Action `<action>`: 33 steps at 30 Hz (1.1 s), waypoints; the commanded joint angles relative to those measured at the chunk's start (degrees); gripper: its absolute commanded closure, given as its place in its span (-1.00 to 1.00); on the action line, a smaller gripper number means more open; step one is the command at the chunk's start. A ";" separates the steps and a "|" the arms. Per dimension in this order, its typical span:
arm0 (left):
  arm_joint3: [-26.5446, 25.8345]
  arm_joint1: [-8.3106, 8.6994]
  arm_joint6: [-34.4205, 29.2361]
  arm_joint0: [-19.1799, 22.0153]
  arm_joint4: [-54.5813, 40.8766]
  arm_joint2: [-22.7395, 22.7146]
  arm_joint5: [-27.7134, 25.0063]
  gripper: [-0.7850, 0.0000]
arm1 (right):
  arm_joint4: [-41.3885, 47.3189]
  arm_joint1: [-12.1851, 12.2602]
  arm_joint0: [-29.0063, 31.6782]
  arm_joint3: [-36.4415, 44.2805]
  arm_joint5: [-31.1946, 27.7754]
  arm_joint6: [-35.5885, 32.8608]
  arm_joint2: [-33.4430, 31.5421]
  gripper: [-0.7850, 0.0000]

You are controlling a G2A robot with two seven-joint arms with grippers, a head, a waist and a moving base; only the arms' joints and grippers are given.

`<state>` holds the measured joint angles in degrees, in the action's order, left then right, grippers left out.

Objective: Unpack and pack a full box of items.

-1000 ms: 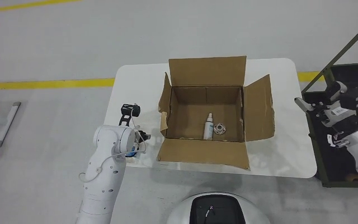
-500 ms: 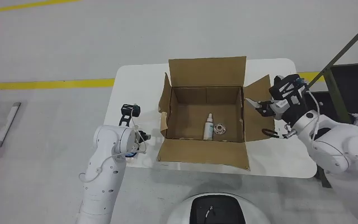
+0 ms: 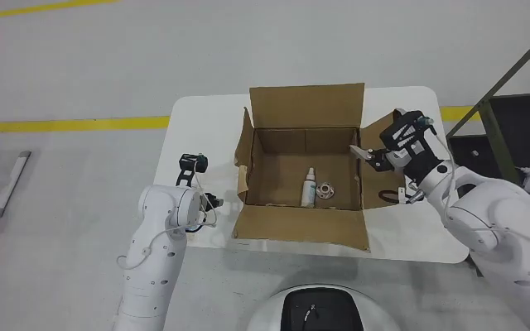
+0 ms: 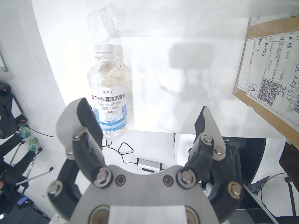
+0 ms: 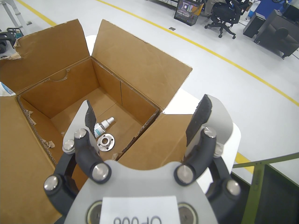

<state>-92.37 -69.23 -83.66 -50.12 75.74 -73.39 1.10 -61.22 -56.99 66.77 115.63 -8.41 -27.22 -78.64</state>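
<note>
— The right gripper (image 3: 370,155) hangs over the right rim of the box (image 3: 298,225), and from above we see its fingers spread wide with nothing between them.

— From its own wrist camera we look past those fingers into the box. What do we count on the floor?

— Two things. A small spray bottle (image 3: 309,187) lies on its side with its nozzle toward the far wall. A round metal flange (image 3: 326,191) lies just beside it, on the side nearer the right wall. Both sit right of the middle, toward the front wall.

— And the flaps?

— We see all four folded outward. The box itself stands on the white table (image 3: 207,124), about midway along it.

— Where do we find the left gripper (image 4: 142,106)?

— Over the table's left end, well apart from the box. Its fingers are also parted and hold nothing. Just beyond one fingertip a clear bottle (image 4: 108,89) with a white cap and a blue-and-white label rests on the table. It is outside the gap between the fingers. We cannot tell whether that finger touches it, or whether it stands or lies.

— Anything else from that wrist?

— The box's outer side, which carries a white shipping label.
</note>
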 commanded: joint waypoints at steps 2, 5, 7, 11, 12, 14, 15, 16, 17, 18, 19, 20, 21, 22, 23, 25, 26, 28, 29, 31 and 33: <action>0.00 0.00 0.00 0.00 0.00 0.00 0.00 -1.00 | -0.30 -0.38 -2.54 1.58 1.62 -3.25 2.04 -1.00; 0.00 0.00 0.00 0.00 0.00 0.00 0.00 -1.00 | 0.94 -1.17 -6.49 1.99 5.87 -8.40 5.65 -1.00; 0.00 0.00 0.00 0.00 0.00 0.00 0.00 -1.00 | 0.50 -1.75 -9.68 1.30 8.56 -13.44 8.74 -1.00; 0.00 0.00 0.00 0.00 0.00 0.00 0.00 -1.00 | -1.83 -3.52 -16.73 -3.01 14.79 -23.66 17.41 -1.00; 0.00 0.00 0.00 0.00 0.00 0.00 0.00 -1.00 | -1.62 -4.15 -18.52 -4.09 16.40 -25.46 19.80 -1.00; 0.00 0.00 0.00 0.00 0.00 0.00 0.00 -1.00 | -0.72 -5.44 -21.30 -6.87 19.34 -27.37 24.06 -1.00; 0.00 0.00 0.00 0.00 0.00 0.00 0.00 -1.00 | 0.16 -6.09 -22.32 -8.36 21.39 -27.68 25.60 -1.00; 0.00 0.00 0.00 0.00 0.00 0.00 0.00 -1.00 | 1.16 -6.67 -23.25 -9.50 22.44 -27.82 26.97 -1.00; 0.00 0.00 0.00 0.00 0.00 0.00 0.00 -1.00 | 1.39 -6.84 -23.61 -9.95 22.67 -27.73 27.28 -1.00; 0.00 0.00 0.00 0.00 0.00 0.00 0.00 -1.00 | 1.39 -6.84 -23.61 -9.95 22.67 -27.73 27.28 -1.00; 0.00 0.00 0.00 0.00 0.00 0.00 0.00 -1.00 | 1.39 -6.84 -23.61 -9.95 22.67 -27.73 27.28 -1.00; 0.00 0.00 0.00 0.00 0.00 0.00 0.00 -1.00 | 1.39 -6.84 -23.61 -9.95 22.67 -27.73 27.28 -1.00; 0.00 0.00 0.00 0.00 0.00 0.00 0.00 -1.00 | 1.39 -6.84 -23.61 -9.95 22.67 -27.73 27.28 -1.00; 0.00 0.00 0.00 0.00 0.00 0.00 0.00 -1.00 | 1.39 -6.84 -23.61 -9.95 22.67 -27.73 27.28 -1.00; 0.00 0.00 0.00 0.00 0.00 0.00 0.00 -1.00 | 1.39 -6.84 -23.61 -9.95 22.67 -27.73 27.28 -1.00; 0.00 0.00 0.00 0.00 0.00 0.00 0.00 -1.00 | 1.39 -6.84 -23.61 -9.95 22.67 -27.73 27.28 -1.00; 0.00 0.00 0.00 0.00 0.00 0.00 0.00 -1.00 | 1.39 -6.84 -23.61 -9.95 22.67 -27.73 27.28 -1.00; 0.00 0.00 0.00 0.00 0.00 0.00 0.00 -1.00 | 1.39 -6.84 -23.61 -9.95 22.67 -27.73 27.28 -1.00; 0.00 0.00 0.00 0.00 0.00 0.00 0.00 -1.00 | 1.39 -6.84 -23.61 -9.95 22.67 -27.73 27.28 -1.00; 0.00 0.00 0.00 0.00 0.00 0.00 0.00 -1.00 | 1.69 -6.94 -23.54 -10.28 18.90 -26.73 28.02 -1.00; 0.00 0.00 0.00 0.00 0.00 0.00 0.00 -1.00 | -0.40 -7.48 -24.41 -11.62 21.43 -28.37 29.35 -1.00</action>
<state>-92.37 -69.23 -83.66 -50.12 75.74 -73.39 1.10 -60.04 -64.11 42.91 104.80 11.03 -54.36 -50.14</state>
